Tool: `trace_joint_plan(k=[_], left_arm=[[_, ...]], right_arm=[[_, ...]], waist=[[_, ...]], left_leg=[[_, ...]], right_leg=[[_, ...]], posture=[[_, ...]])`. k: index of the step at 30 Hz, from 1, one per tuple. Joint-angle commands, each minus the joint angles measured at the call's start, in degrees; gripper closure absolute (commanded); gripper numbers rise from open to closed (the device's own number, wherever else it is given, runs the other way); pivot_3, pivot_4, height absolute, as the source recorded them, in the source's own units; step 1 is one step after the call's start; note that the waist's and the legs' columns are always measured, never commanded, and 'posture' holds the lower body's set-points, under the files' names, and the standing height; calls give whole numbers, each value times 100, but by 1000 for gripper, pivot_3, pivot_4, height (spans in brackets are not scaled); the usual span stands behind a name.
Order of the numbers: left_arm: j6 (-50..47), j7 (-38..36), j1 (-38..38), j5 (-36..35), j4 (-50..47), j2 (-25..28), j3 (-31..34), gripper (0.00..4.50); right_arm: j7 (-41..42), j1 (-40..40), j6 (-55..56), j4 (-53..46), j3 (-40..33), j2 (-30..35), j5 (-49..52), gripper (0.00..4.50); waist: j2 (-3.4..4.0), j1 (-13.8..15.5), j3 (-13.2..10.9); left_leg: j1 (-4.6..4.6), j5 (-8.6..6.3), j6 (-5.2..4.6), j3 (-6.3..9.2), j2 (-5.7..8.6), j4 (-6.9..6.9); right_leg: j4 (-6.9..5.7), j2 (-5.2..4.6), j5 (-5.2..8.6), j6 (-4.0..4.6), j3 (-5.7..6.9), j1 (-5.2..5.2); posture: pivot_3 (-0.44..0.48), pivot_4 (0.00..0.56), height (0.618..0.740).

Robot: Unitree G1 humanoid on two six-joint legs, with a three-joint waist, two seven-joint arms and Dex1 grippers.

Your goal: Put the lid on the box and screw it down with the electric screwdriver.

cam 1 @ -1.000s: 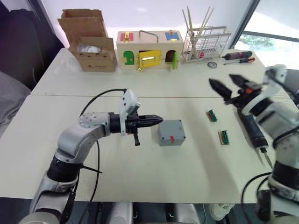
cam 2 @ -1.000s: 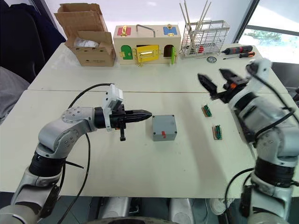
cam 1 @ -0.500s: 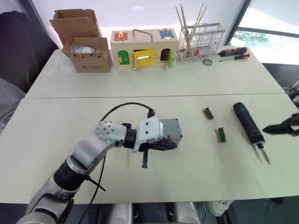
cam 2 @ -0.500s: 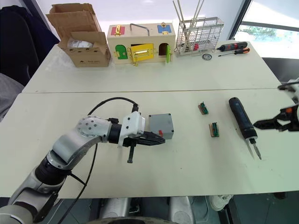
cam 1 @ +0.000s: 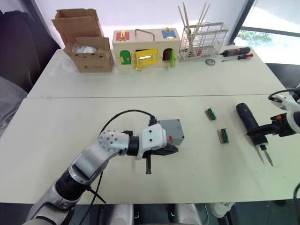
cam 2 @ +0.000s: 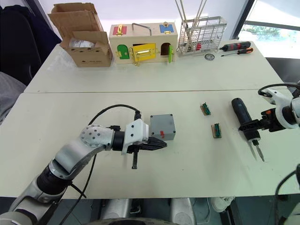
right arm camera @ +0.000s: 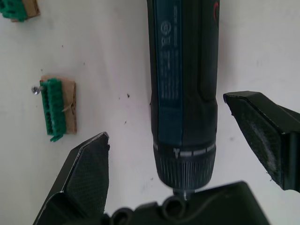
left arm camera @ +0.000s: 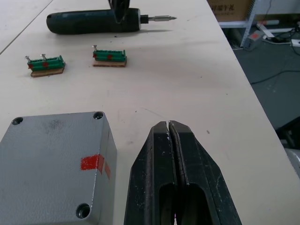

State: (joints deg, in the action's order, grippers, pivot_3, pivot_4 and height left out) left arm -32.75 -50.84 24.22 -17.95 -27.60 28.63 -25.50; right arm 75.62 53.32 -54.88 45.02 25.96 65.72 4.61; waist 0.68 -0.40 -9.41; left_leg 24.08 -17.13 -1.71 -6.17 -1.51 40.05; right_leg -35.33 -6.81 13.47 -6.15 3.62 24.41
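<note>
Two arms have moved since half a second ago. In the head view, the left gripper [cam 1: 169,150], fingers pressed together and holding nothing, stays just beside the box [cam 1: 170,132], whose lid is on. The right gripper [cam 2: 251,125] has come in over the screwdriver [cam 2: 242,118] lying on the surface [cam 1: 70,117]. In the right wrist view, its fingers [right arm camera: 86,176] stand wide apart astride the screwdriver, not touching it.
</note>
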Motion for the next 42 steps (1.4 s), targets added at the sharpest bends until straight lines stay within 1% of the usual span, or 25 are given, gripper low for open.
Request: trace_joint_plan(k=[1,6,9,12,14,16,17,18,23,27,29,31,33,34,36,37,38,40,42], left_arm=[[-50,99,-45,-4,-258,19,122,4500],[-147,192,-95,-32,-341,50,154,4500],[-188,223,-121,-44,-381,62,172,4500],[-204,275,-107,-31,-365,23,143,4500],[-207,297,-92,-32,-344,3,141,4500],[-192,292,-92,-30,-315,5,151,4500],[-187,287,-96,-25,-303,14,160,4500],[-179,280,-101,-22,-292,22,169,4500],[-149,224,-85,-64,-190,71,274,4500],[-187,144,-43,-252,5,90,605,4500],[-211,105,-27,-397,112,103,841,4500],[-261,15,10,-731,310,114,1291,4500],[-397,-72,156,-1102,532,113,1723,4500],[-450,-130,241,-1233,636,126,1864,4500],[-544,-241,407,-1436,834,143,2039,4500],[-591,-262,502,-1500,937,125,2076,4500],[-610,-283,593,-1527,1042,114,2095,4500],[-682,-293,771,-1580,1173,64,2072,4500],[-729,-283,930,-1587,1310,7,2039,4500]], right_arm=[[53,326,479,717,103,-208,-549,20],[133,553,992,1494,185,-518,-1125,20],[266,645,1181,1795,176,-614,-1357,20],[243,707,1319,2079,92,-745,-1507,695],[-31,693,1492,2226,33,-833,-1632,1369],[-64,713,1551,2328,-38,-920,-1709,2060],[-13,715,1579,2348,-58,-960,-1738,2483],[24,718,1600,2364,-76,-992,-1769,2653],[-103,660,1673,2363,-267,-1046,-1874,2653],[-682,1011,1711,2140,-908,-891,-1602,2654],[-860,1214,1633,1962,-1256,-806,-1417,2654],[-960,1449,1160,1456,-1851,-772,-995,2654],[-964,1079,566,-130,-3011,-784,-77,2654],[-1092,691,261,-1205,-3784,-994,453,2654],[-1701,-4,-214,-3231,-5236,-1809,1322,2654],[-2183,-278,-301,-4123,-5867,-2416,1696,2654],[-2626,-477,-255,-4824,-6294,-2997,1993,2654],[-3281,-961,-297,-5845,-6545,-3817,2278,2654],[-3695,-1360,-443,-6513,-6554,-4442,2691,2654]], waist=[[0,-10,0],[0,-17,0],[0,-20,0],[-1,-14,1],[-2,-16,2],[-4,-21,3],[-7,-25,4],[-10,-27,6],[-19,-39,11],[-18,-50,10],[2,-56,0],[35,-65,-18],[54,-57,-37],[55,-40,-43],[51,-15,-45],[50,-5,-44],[35,5,-39],[30,88,-38],[27,166,-36]], left_leg=[[0,0,0,-1,2,1],[-1,4,5,-1,2,2],[-1,5,6,0,2,2],[-1,5,7,1,3,2],[-2,5,7,1,3,3],[-4,6,9,2,4,3],[-5,6,9,2,4,3],[-7,6,10,2,4,3],[-23,6,10,2,2,2],[-29,6,10,1,1,3],[-28,6,10,-8,1,3],[-26,6,10,-18,2,0],[-21,9,14,-21,-1,-6],[-15,11,18,-20,-3,-7],[-3,18,31,-7,-13,-12],[0,23,39,-1,-13,-11],[0,28,49,13,-13,-9],[0,38,66,21,-23,-4],[1,40,68,22,-18,1]], right_leg=[[0,0,-1,-1,-1,0],[-5,1,-4,-6,0,-1],[-7,2,-4,-7,0,-1],[-6,1,-5,-9,0,-4],[-7,2,-6,-11,0,-5],[-7,2,-7,-12,0,-8],[-7,2,-7,-12,0,-9],[-7,4,-7,-12,0,-11],[-7,4,-7,-12,0,-28],[-6,4,-7,-12,-1,-33],[-7,0,-7,-13,-7,-28],[-13,-1,-8,-14,-16,-13],[-27,0,-13,-23,-18,4],[-39,1,-13,-23,-17,17],[-59,13,-10,-22,-7,31],[-69,20,-10,-22,-1,35],[-71,24,-10,-22,10,29],[-74,29,-9,-20,30,17],[-73,23,-10,-20,30,7]], posture=[[0,150,728],[0,150,728],[0,150,728],[0,150,728],[0,150,728],[0,150,728],[0,150,728],[0,150,728],[0,150,728],[0,150,728],[0,150,728],[0,150,728],[0,150,728],[0,150,728],[0,150,728],[0,150,728],[0,150,728],[0,150,728],[0,150,728]])
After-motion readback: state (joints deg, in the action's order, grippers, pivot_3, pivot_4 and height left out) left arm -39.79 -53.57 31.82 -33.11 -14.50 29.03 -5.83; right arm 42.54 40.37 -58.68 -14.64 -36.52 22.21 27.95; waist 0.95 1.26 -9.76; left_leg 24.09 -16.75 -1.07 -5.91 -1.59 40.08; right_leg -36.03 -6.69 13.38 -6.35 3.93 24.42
